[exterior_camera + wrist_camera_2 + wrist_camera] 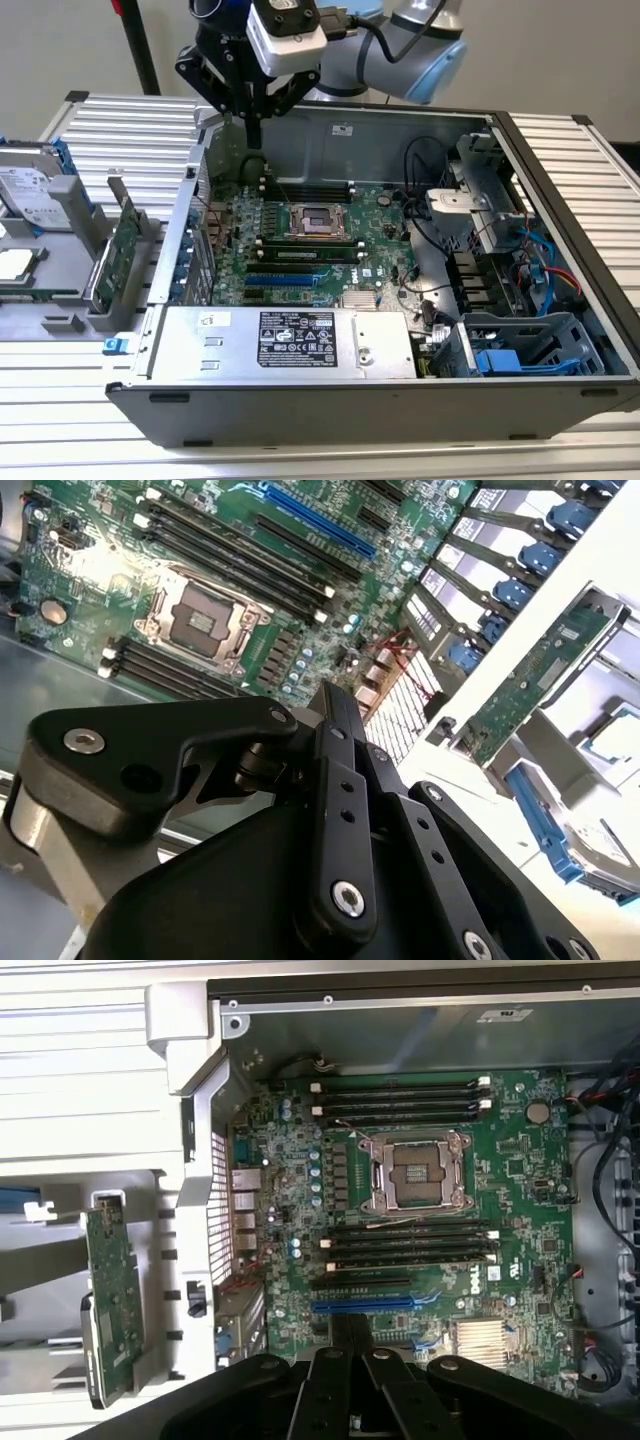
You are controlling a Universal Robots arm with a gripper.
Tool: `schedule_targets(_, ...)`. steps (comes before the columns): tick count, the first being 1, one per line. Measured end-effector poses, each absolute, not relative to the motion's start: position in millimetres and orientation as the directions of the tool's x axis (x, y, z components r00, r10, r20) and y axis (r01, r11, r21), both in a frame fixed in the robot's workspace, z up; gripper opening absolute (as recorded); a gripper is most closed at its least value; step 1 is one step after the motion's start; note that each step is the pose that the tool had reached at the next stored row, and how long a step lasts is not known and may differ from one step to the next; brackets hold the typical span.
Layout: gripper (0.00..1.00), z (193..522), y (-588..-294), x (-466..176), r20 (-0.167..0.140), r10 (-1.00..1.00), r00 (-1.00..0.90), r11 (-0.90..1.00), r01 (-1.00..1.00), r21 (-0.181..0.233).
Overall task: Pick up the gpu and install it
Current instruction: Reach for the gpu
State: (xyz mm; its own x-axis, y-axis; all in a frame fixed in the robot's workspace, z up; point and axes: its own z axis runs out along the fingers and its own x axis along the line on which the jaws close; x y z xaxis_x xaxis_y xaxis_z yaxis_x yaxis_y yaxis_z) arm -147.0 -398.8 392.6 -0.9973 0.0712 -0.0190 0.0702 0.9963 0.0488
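The gpu is a thin green card standing on edge in a grey holder, at the exterior view's left, outside the open computer case. Both wrist views show the gpu in that holder. My gripper hangs shut and empty over the case's rear corner, above the motherboard and well apart from the gpu. Its black fingers point toward the board near the blue slot. The linkage covers much of the second wrist view.
A silver power supply lies along the case's near side. Drive cages and cables are at the exterior view's right. A hard drive and a CPU chip sit at the exterior view's left, beyond the holder.
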Motion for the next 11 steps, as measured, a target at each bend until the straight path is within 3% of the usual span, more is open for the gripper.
schedule_targets(11,0.0,393,-399,-159,-0.019,0.071,-0.997,0.996,0.07,0.049)
